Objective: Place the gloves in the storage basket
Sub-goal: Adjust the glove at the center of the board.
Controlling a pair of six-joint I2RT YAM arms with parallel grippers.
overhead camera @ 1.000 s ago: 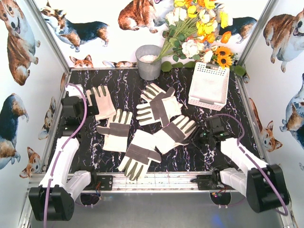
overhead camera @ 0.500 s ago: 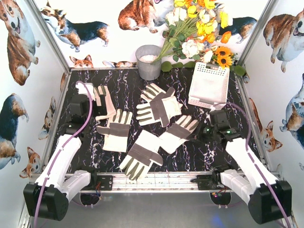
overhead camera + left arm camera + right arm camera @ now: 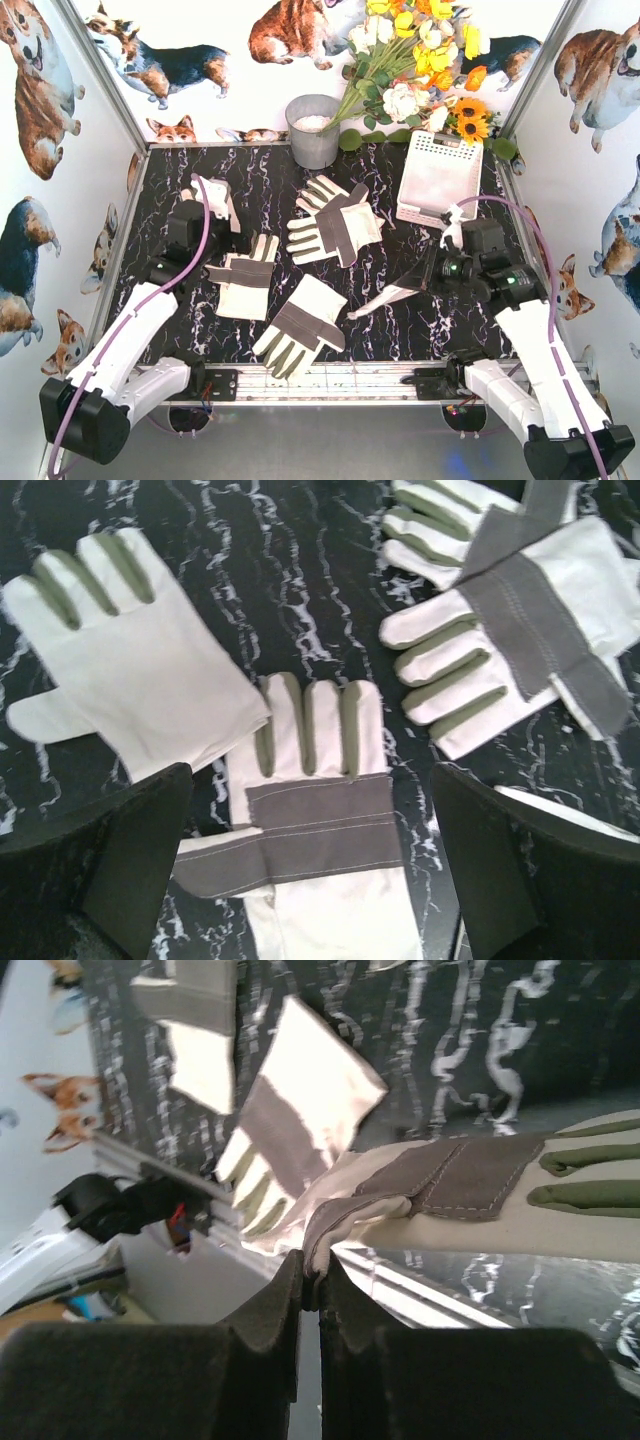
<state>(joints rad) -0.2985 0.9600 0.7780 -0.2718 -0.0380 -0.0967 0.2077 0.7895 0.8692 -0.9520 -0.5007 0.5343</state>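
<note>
Right gripper clamping glove by edge, probably heading for storage basket; worth lifting dangling end over rim. Left gripper hovering, jaws apart.

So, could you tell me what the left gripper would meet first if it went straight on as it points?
Probably the grey-banded glove lying on the table. In the wrist view it sits centred ahead of the open left gripper, with nothing visible in between, though depth is unclear.
</note>
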